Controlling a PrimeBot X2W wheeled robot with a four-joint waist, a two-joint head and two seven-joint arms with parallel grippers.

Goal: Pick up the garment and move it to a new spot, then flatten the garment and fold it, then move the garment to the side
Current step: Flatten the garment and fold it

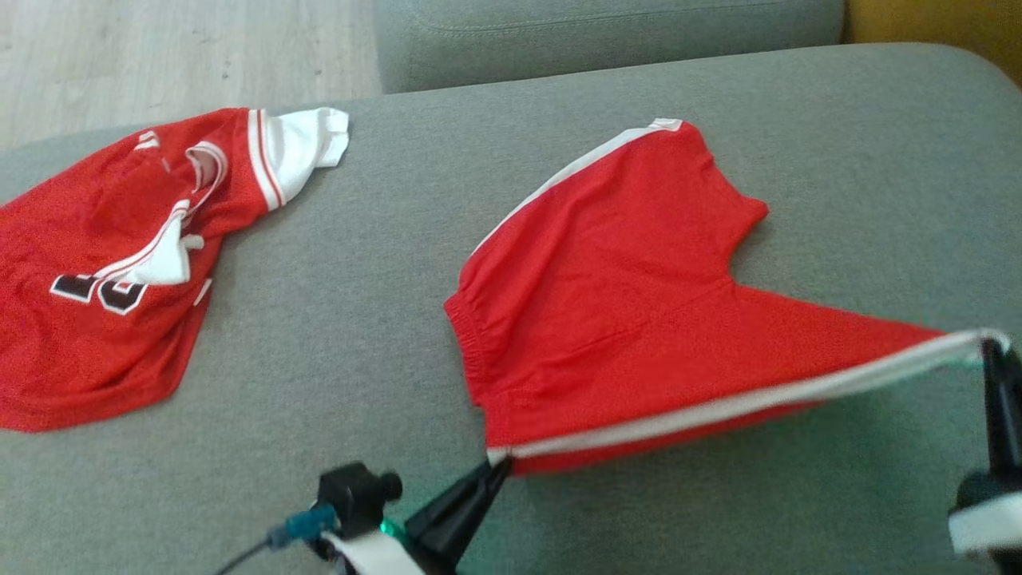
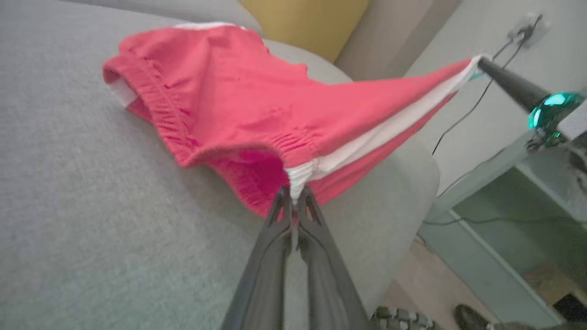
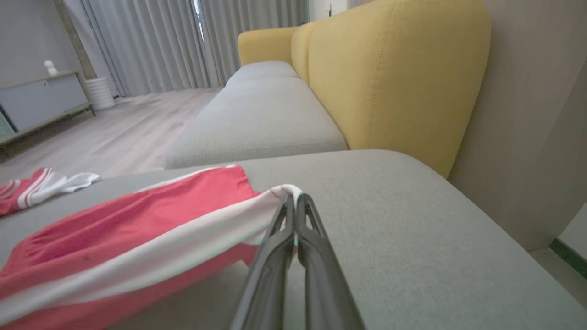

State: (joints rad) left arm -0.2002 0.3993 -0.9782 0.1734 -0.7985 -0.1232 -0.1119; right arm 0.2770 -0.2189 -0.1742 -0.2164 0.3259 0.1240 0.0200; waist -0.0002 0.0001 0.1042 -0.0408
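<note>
The garment is a pair of red shorts (image 1: 631, 303) with white side stripes, lying partly on the grey sofa cushion (image 1: 359, 335). My left gripper (image 1: 497, 465) is shut on the waistband corner at the white stripe, as the left wrist view confirms (image 2: 293, 195). My right gripper (image 1: 992, 345) is shut on the leg hem at the other end of that stripe, also seen in its own view (image 3: 293, 198). The near edge of the shorts (image 3: 137, 247) is stretched taut and lifted between the two grippers. The far leg rests on the cushion.
A crumpled red and white jersey (image 1: 120, 255) lies on the cushion's left part. Beyond is another grey seat (image 3: 261, 114) and a yellow backrest (image 3: 390, 73). Wood floor (image 1: 160, 56) lies at the far left. The cushion's right edge drops off near a wall.
</note>
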